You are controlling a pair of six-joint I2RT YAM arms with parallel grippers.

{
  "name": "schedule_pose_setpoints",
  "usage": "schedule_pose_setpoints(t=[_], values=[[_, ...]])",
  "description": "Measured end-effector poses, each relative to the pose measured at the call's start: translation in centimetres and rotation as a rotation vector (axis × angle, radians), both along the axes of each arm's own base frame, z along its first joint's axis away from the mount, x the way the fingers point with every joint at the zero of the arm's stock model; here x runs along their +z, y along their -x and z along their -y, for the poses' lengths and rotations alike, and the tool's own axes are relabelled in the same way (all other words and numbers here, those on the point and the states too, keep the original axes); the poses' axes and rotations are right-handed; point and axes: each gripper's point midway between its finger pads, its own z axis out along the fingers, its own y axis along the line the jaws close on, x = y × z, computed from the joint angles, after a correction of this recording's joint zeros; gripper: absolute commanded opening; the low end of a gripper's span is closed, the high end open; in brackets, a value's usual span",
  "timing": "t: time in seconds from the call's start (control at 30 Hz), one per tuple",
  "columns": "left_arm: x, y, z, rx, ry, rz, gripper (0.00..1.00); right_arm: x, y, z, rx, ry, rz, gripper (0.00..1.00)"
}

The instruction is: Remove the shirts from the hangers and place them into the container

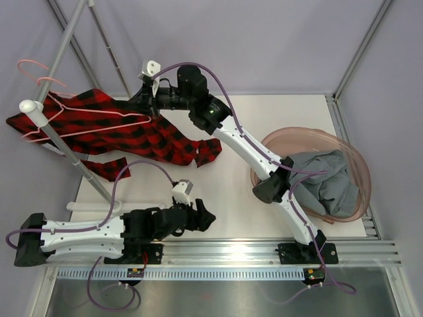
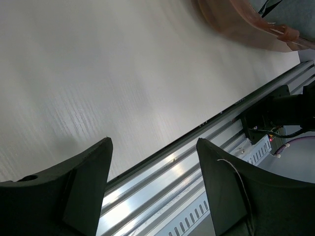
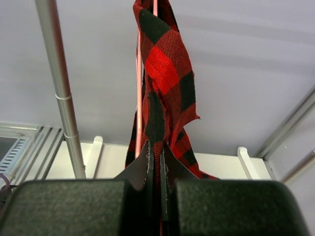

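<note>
The red-and-black plaid shirt (image 1: 142,135) hangs from a pink wire hanger (image 1: 99,122) on the rail at the left. My right gripper (image 1: 143,99) reaches to the shirt's far edge and is shut on a fold of it. In the right wrist view the plaid shirt (image 3: 165,69) is pinched between the jaws of the right gripper (image 3: 155,150), with the pink hanger wire (image 3: 139,98) just left of it. The grey shirt (image 1: 327,178) lies in the round pinkish container (image 1: 297,134) at the right. My left gripper (image 1: 206,218) (image 2: 153,147) is open, with nothing between its fingers, low over the table's front.
A grey rail pole (image 1: 63,148) slants across the left side, with a second, bare pink hanger (image 1: 33,66) hooked near its top. A ribbed metal rail (image 1: 231,251) runs along the table's near edge. The container's rim (image 2: 236,27) shows far off in the left wrist view.
</note>
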Motion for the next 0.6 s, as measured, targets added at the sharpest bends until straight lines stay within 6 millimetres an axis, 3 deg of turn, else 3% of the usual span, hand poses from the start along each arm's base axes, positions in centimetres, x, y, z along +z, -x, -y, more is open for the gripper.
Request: schedule_pose_setpoints(t=[0.13, 0.4, 0.6], values=[[-0.2, 0.1, 0.0, -0.001, 0.003, -0.006, 0.73, 0.2, 1.0, -1.0, 0.043, -0.030, -0.008, 0.00], [0.3, 0.5, 0.8, -0.018, 0.040, -0.005, 0.73, -2.8, 0.5, -2.8, 0.067, -0.017, -0.039, 0.00], [0.4, 0.7, 1.3, -0.032, 0.050, -0.005, 0.73, -2.4, 0.2, -2.7, 0.069, -0.040, -0.038, 0.00]])
